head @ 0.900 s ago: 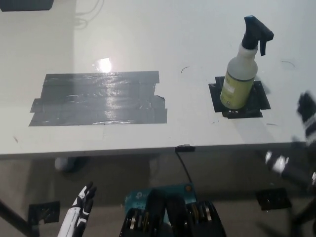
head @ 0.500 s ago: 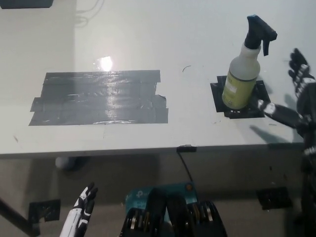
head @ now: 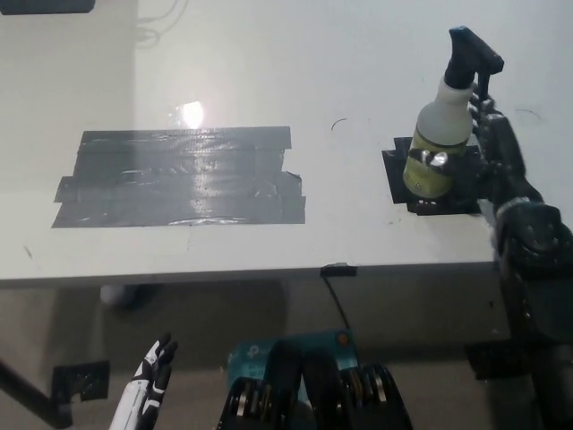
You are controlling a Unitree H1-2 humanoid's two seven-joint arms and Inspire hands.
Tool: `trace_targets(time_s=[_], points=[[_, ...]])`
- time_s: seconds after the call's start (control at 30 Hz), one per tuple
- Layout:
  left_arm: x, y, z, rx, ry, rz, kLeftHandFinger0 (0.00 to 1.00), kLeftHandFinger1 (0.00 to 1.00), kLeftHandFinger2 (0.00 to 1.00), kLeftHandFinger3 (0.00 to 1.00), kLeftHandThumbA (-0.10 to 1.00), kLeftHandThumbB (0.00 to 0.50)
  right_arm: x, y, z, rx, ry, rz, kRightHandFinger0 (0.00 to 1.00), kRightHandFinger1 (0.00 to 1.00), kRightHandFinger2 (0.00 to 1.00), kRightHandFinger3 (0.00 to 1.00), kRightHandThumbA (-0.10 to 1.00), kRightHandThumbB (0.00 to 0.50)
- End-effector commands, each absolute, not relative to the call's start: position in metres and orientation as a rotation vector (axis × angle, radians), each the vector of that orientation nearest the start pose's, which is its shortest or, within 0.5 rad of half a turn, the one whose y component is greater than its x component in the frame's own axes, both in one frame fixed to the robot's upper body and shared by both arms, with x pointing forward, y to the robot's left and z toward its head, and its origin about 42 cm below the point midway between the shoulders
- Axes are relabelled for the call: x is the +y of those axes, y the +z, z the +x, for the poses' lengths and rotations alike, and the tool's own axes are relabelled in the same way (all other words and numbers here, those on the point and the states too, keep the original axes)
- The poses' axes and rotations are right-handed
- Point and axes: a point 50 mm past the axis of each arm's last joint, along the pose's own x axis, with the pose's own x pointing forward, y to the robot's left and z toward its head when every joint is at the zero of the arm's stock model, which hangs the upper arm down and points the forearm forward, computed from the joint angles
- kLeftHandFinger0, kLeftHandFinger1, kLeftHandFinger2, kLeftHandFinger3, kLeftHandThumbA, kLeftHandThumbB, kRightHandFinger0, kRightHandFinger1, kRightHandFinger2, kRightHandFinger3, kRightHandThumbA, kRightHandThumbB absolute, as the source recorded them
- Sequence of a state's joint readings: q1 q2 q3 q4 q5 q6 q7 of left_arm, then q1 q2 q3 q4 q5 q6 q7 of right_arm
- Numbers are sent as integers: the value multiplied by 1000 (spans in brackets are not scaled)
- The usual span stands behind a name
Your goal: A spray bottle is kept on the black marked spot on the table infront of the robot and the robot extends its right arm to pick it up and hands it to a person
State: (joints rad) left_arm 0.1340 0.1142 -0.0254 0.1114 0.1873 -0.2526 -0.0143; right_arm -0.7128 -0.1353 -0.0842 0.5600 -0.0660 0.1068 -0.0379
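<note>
The spray bottle (head: 442, 124), pale with a yellow-green label and a dark trigger head, stands upright on the small black marked spot (head: 436, 177) at the right side of the white table (head: 269, 63). The black right hand (head: 474, 159) reaches in from the lower right and is still open around the bottle's lower body, thumb across the label and fingers behind. Well to the left lies a big patch of grey tape (head: 179, 176), and the white left hand (head: 148, 387) rests low below the table edge, fingers loosely spread.

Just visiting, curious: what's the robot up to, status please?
Right hand open around spray bottle, bottle upright on black marked spot. Left hand resting low, below table edge. Nothing in the way.
</note>
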Motion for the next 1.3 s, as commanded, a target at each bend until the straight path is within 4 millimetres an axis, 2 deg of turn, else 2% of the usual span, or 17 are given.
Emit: trace_targets(time_s=[0.0,0.3,0.43,0.53,0.57,0.6,0.63,0.67,0.7,0.73,0.8,0.87,0.93,1.03,1.13,1.2,1.27], points=[[250,59,233,-68,-37,288,1000,1000,1000,1000,1000,299,-210,244,513,-143,-26,-192,1000,1000,1000,1000,1000,415],[249,62,235,-80,-35,292,1000,1000,1000,1000,1000,296,-205,232,525,-97,-18,-230,1000,1000,1000,1000,1000,434],[249,62,235,-87,-37,297,1000,1000,1000,1000,1000,289,-211,212,529,-46,-20,-253,1000,1000,1000,1000,963,452],[249,62,235,-89,-36,298,1000,1000,1000,1000,1000,289,-213,202,531,-28,-97,-165,1000,1000,1000,1000,568,364],[249,63,234,-89,-36,298,1000,1000,1000,1000,1000,286,-213,199,531,-14,-147,-165,647,588,600,763,308,340],[249,63,235,-91,-34,296,1000,1000,1000,1000,1000,286,-215,198,530,-36,-225,-152,235,257,398,446,136,323],[249,63,236,-92,-34,297,1000,1000,1000,1000,1000,287,-215,198,530,-58,-246,-138,14,184,410,396,-4,294],[249,63,236,-93,-34,297,1000,1000,1000,1000,1000,283,-215,200,529,-87,-263,-128,3,162,421,384,-64,253],[249,63,236,-94,-33,298,1000,1000,1000,1000,1000,283,-215,204,527,-132,-280,-118,0,204,526,487,-72,212],[249,63,236,-94,-32,297,1000,1000,1000,1000,1000,283,-216,209,526,-164,-282,-117,0,250,603,566,-54,192],[249,66,244,-108,-34,302,1000,1000,1000,1000,1000,285,-215,225,527,-211,-295,-108,0,258,631,623,5,185],[249,67,244,-108,-37,305,1000,1000,1000,1000,1000,281,-215,233,525,-244,-297,-101,0,268,629,614,25,177],[249,67,244,-105,-38,303,1000,1000,1000,1000,1000,283,-212,249,519,-324,-286,-106,0,281,618,592,77,179],[248,68,247,-100,-43,297,1000,1000,1000,1000,1000,291,-207,271,508,-404,-282,-96,0,280,616,595,35,161],[247,67,245,-94,-50,300,1000,1000,1000,1000,1000,290,-203,281,497,-453,-262,-98,0,291,634,612,12,154],[247,66,241,-89,-53,301,1000,1000,1000,1000,1000,294,-196,289,483,-483,-236,-126,0,300,649,626,9,162],[247,67,244,-95,-52,309,1000,1000,1000,1000,1000,284,-190,296,476,-515,-195,-151,2,304,645,619,-39,160]])
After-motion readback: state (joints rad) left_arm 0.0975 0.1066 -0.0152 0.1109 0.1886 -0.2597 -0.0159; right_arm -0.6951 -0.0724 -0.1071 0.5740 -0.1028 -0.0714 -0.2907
